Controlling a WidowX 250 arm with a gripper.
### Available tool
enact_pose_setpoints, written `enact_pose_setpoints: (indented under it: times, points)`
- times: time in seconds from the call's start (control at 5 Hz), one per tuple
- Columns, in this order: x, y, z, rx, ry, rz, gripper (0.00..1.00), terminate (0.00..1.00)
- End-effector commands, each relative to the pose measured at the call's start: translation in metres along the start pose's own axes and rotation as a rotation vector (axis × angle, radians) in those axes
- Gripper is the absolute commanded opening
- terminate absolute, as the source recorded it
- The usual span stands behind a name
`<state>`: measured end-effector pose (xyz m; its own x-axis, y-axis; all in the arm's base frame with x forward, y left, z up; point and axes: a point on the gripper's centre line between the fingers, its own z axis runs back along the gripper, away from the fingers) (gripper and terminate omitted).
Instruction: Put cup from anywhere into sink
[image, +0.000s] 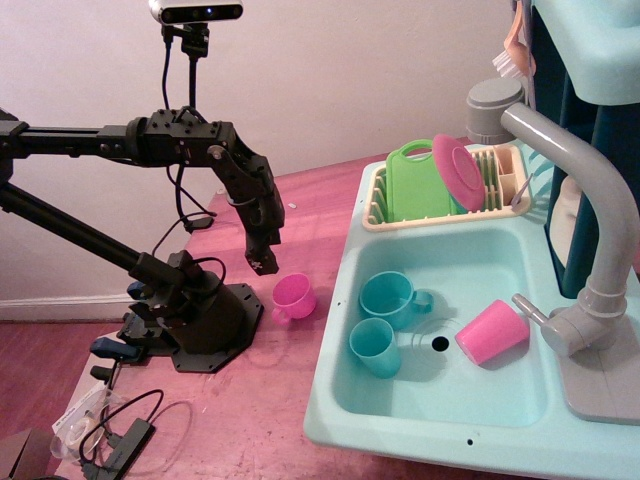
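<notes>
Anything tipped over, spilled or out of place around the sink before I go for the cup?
The pink tumbler lies on its side in the sink, near the drain. The small pink cup stands upright on the table, outside the basin. The gripper hangs beside it. No spill or damage shows.

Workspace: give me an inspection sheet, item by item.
Surface: pink table, worn.
Job's things: small pink cup upright on the table, left of the sink, outside it.
Clutter: two teal cups and a pink tumbler in the sink; green board and pink plate in the dish rack.
End effector: above the table beside the cup, state unclear.
Cables: black leads front left.
Surroundings: white wall, overhead camera.
</notes>
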<state>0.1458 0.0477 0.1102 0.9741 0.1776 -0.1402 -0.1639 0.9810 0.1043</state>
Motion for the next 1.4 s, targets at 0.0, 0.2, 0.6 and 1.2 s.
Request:
enact_pose_setpoints:
  times: [0.0,0.2,0.6,1.2]
  points:
    - [0.000,0.000,0.000,0.000,0.000,0.000,1.00,0.00]
    - [-0.005,-0.003,-0.019,-0.014,0.040,-0.006,1.00,0.00]
    - [-0.014,-0.007,-0.050,-0.039,0.127,-0.022,1.00,0.00]
    - [-0.006,-0.012,-0.069,-0.040,0.164,-0.031,1.00,0.00]
